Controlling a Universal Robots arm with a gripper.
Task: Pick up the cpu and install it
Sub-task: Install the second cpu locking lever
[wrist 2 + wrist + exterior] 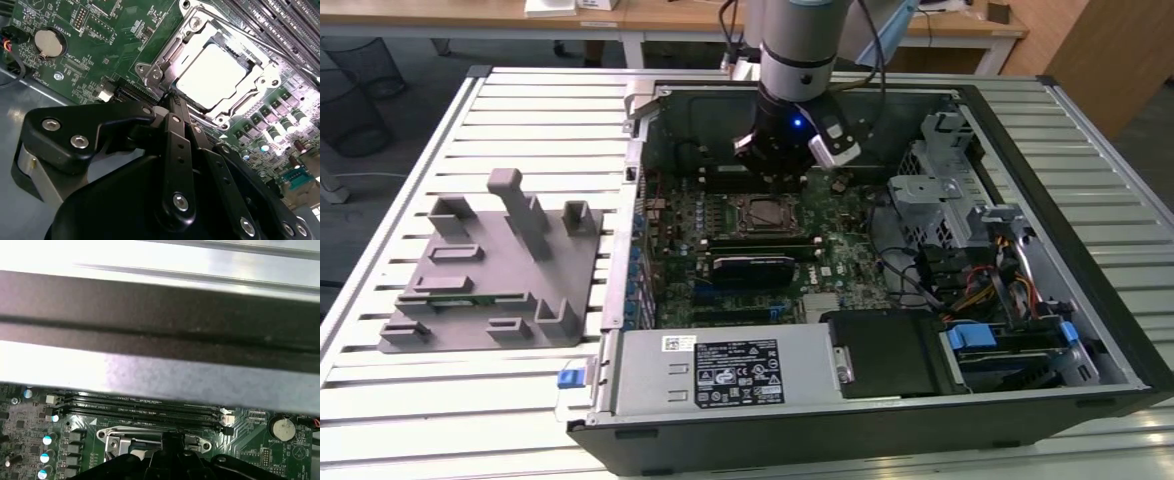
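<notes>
The arm reaches down into the open computer case (1107, 330) on the slatted bench (520, 100), in the upper middle of the exterior view. Its gripper (172, 97) hovers just above the edge of the motherboard's socket (150, 75). The cpu (212, 75) lies flat inside that socket frame, upper right of centre in the second wrist view, pale metal top facing up. It is square, so no long axis shows; its edges run parallel with the frame, skewed diagonally in that picture. The fingers (176, 117) look pressed together with nothing between them. The grey fixture (494, 270) stands at the exterior view's left.
</notes>
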